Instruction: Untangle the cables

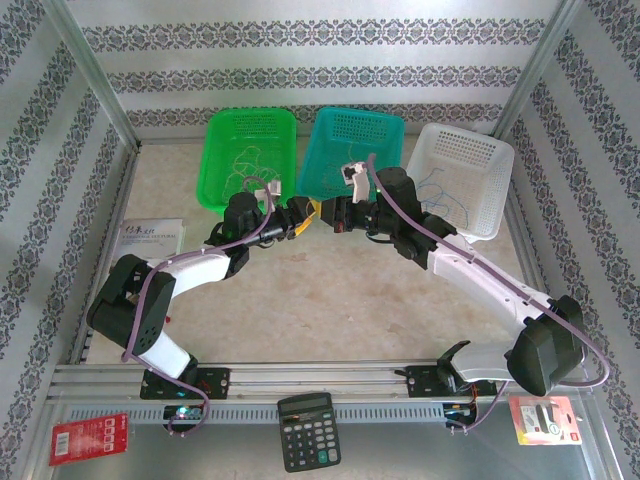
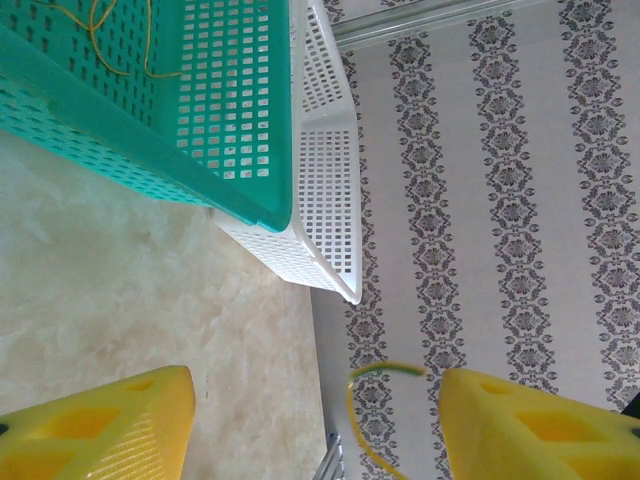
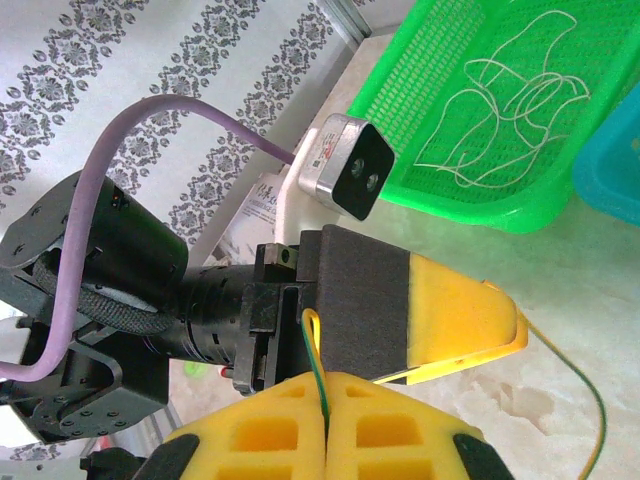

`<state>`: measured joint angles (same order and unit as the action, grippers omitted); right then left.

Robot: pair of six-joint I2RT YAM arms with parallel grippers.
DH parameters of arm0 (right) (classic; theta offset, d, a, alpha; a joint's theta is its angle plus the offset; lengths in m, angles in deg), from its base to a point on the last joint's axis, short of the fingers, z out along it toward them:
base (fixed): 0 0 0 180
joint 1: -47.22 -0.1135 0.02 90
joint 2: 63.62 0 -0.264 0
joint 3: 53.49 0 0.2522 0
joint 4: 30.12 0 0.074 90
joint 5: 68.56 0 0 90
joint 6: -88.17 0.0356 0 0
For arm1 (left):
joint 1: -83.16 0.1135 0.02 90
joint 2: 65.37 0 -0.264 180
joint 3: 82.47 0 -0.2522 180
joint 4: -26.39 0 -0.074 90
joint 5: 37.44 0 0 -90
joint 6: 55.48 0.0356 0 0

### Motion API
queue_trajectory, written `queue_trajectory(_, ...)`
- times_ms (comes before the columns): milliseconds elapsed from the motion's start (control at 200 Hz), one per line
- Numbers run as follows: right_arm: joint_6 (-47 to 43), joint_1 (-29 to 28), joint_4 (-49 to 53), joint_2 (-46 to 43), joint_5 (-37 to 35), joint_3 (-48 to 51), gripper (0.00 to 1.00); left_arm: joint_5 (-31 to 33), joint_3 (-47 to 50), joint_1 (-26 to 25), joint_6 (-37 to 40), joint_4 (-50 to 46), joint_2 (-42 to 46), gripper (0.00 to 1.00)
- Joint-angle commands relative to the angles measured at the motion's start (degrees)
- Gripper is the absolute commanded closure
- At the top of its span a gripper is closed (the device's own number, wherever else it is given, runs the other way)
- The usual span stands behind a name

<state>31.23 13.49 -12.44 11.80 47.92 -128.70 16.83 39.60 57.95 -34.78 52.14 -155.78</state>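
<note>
Near the teal basket (image 2: 230,90), right claw (image 3: 325,392) pinches hair-thin yellow-green cable (image 3: 319,362) — left claw (image 2: 315,425) gapes.

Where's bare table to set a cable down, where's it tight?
Free: tabletop between left arm and right arm, down to the near rail. Crowded: far edge, green basket, teal basket, white basket side by side; and before the teal one, where left end effector and right end effector meet at the yellow cable.

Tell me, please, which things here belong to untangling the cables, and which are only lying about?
Belong to the job: yellow-green cable, pinched in the right pincer; left pincer, open; whitish cables in the green basket; yellow cables in the teal basket; blue cable in the white basket.
Just lying about: calculator; red packet; booklet.
</note>
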Motion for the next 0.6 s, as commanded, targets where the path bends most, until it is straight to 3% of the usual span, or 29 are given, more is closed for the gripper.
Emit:
queue_trajectory(0,0.91,0.18,-2.26,-0.72,1.25,-0.25,1.00,0.34,-0.91,-1.26,-0.50,3.73,-1.16,0.32)
queue_trajectory(210,1.30,-0.62,-2.89,-0.50,1.28,-0.12,1.00,0.52,-2.81,-1.79,-0.71,4.21,-2.76,0.30)
queue_trajectory(475,2.53,-0.88,-3.97,-0.61,2.08,0.26,1.00,1.40,-3.47,-2.15,-2.57,8.38,-5.23,0.49)
queue_trajectory(595,2.90,-0.86,-4.31,-1.14,2.05,0.71,1.00,1.71,-3.87,-2.22,-3.23,9.67,-6.26,0.52)
